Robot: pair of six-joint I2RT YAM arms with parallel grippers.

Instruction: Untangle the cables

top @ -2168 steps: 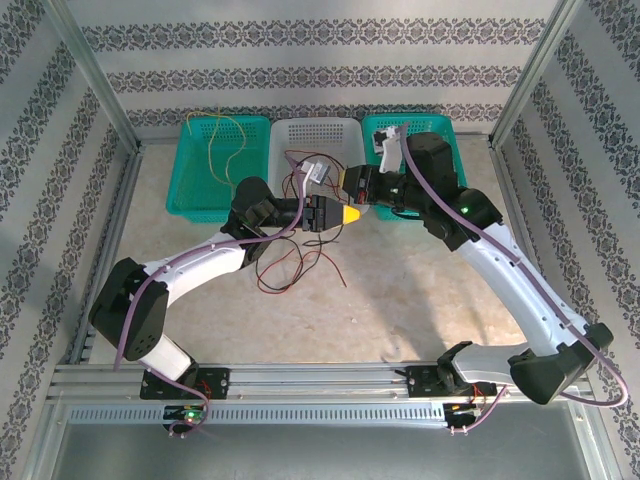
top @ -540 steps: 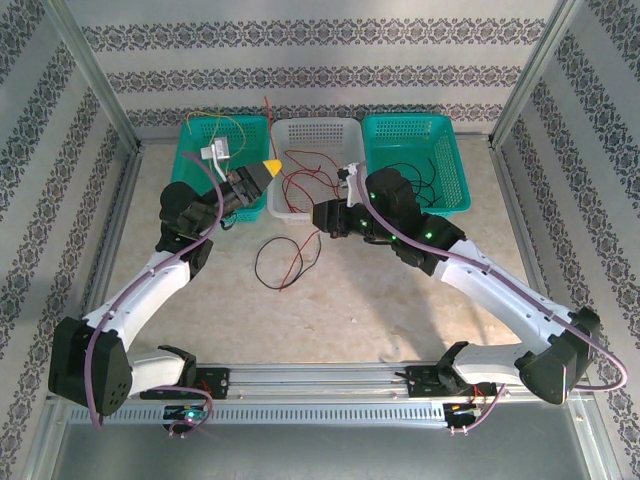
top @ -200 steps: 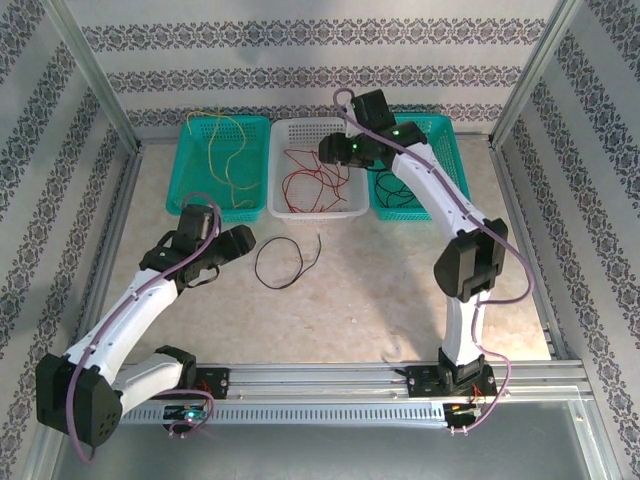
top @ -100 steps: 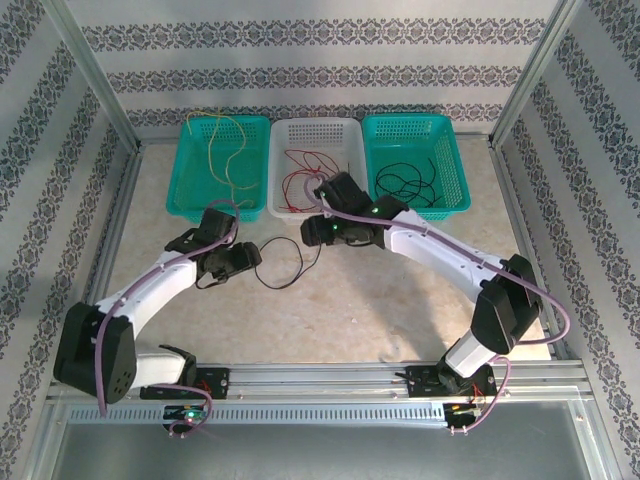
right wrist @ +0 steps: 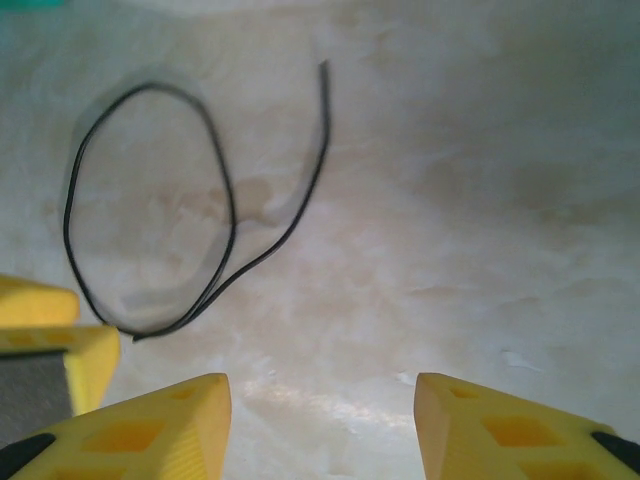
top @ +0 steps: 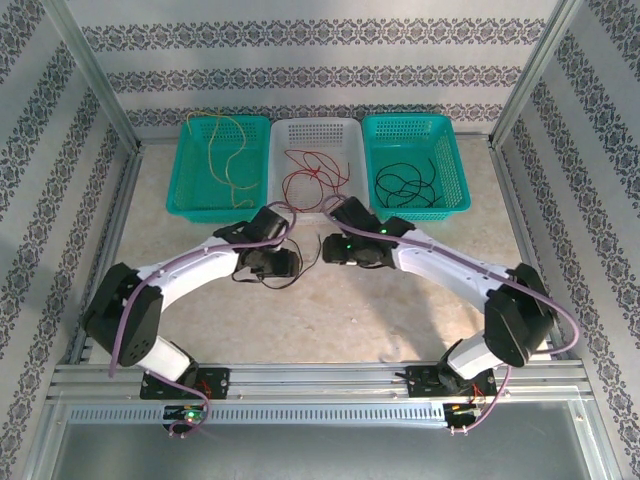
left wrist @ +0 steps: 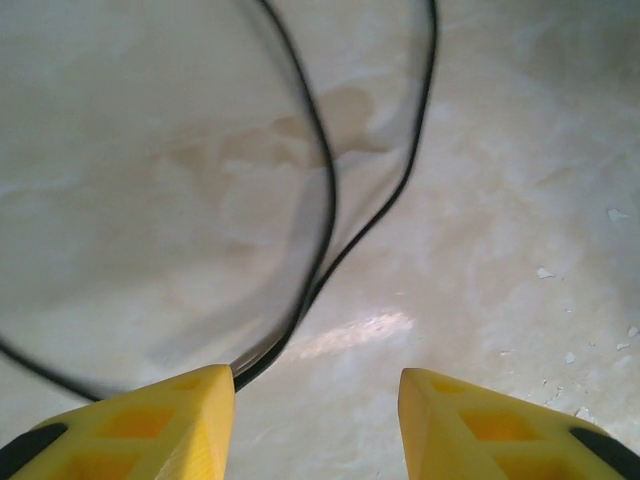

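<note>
Left hand [left wrist: 317,385]: fingers apart, the black cable [left wrist: 325,210] lying below the fingertips [left wrist: 212,388]. Right hand [right wrist: 322,395] apart too, near the loop on the surface [right wrist: 480,200]. Likely limp, light, slippery: pinch one strand low. Beyond, other cables [top: 405,185] lie in baskets [top: 410,119].

Striped floral wallpaper [top: 320,60] on three sides, mottled beige counter [top: 330,320], silver metal posts [top: 95,75], slotted rail [top: 320,380] along near edge
</note>
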